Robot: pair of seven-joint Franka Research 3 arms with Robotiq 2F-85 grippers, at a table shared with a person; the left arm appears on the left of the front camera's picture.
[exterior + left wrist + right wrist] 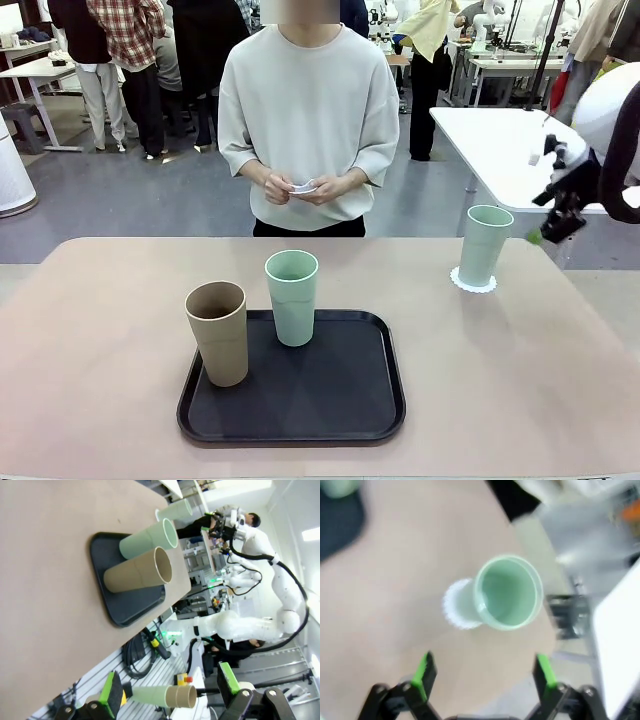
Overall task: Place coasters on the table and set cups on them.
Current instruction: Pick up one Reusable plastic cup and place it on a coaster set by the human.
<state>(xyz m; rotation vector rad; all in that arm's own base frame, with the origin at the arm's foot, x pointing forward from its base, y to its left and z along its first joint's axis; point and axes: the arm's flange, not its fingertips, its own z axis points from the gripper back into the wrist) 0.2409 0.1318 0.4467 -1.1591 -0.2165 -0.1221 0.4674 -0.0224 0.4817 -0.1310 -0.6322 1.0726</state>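
- Mint cup (484, 245) on coaster (472, 281), table's (100, 330) 2 o'clock.
- Tan cup (218, 332), second mint cup (292, 297): upright on black tray (340, 400), 6 o'clock.
- Right gripper (484, 666): fingers apart, empty, raised near mint cup.
- Left gripper (169, 682): fingers apart, empty.

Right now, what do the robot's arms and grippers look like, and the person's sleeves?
The right arm is glossy white with rounded joints and a black cable along it. The left gripper and right gripper are black with bright green finger pads. The person's sleeves are loose, pale grey-beige knit.
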